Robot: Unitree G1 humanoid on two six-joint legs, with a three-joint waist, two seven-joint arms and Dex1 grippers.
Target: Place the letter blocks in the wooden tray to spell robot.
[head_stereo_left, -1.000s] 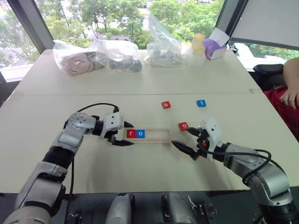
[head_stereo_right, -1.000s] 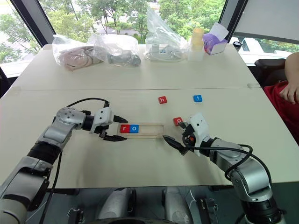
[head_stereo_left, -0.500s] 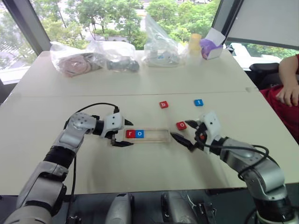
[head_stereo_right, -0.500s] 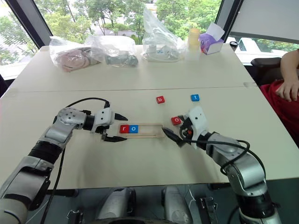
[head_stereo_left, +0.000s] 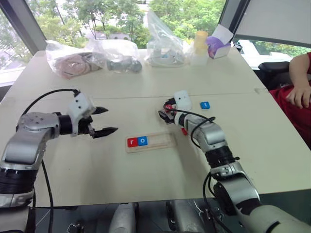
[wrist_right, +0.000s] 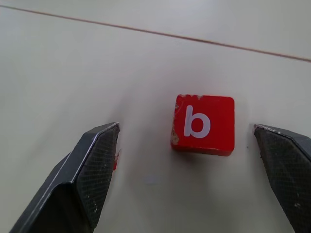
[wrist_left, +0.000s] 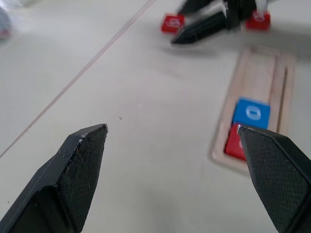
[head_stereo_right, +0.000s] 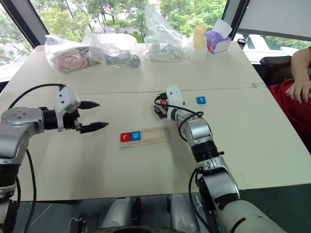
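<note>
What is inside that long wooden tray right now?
In the wooden tray lie two letter blocks, side by side at its left end: a red r and a blue o. The rest of the tray shows bare wood. Nothing covers it.

Wooden tray [head_stereo_left: 165,141] holds red r [head_stereo_left: 131,142], blue o [head_stereo_left: 142,141].

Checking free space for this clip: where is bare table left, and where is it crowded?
Bare: the table below the wooden tray, and right of the blue t block. Crowded: the far edge with plastic bags, and around the red b block between the open right tool fingers.
</note>
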